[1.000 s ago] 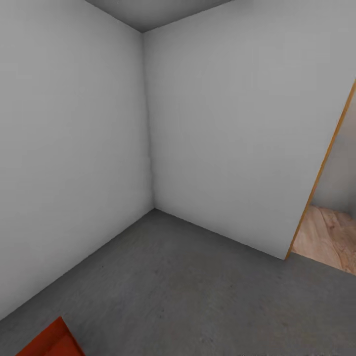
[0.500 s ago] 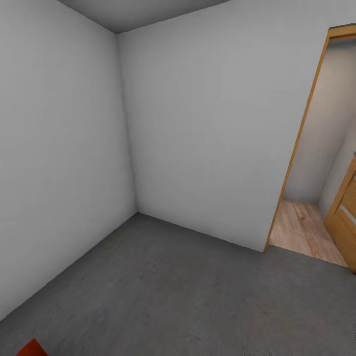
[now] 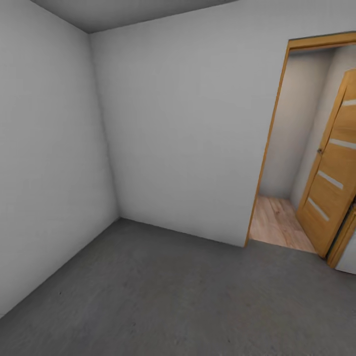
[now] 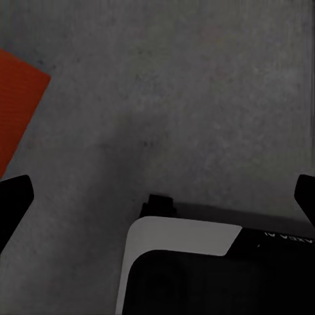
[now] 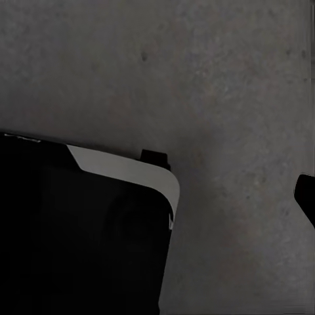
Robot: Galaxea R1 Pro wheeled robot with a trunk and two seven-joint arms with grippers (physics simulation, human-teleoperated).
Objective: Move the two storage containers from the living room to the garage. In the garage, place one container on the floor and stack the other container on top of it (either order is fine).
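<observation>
left hand (image 4: 157, 197): fingertips wide apart, holding nothing, pointed down at the concrete floor (image 4: 197, 85) | storage container (image 4: 16, 108): orange-red corner on that floor, off to one side of this hand, likely set down as the stack's base | right hand: one fingertip (image 5: 305, 200) visible, spread unclear | far: open door (image 3: 331, 188), wood planks beyond

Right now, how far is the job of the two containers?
One storage container lies on the garage floor, seen by the left wrist. The left gripper is open and holds nothing. A second container is not stacked on it; the open door leads to wood flooring.
</observation>
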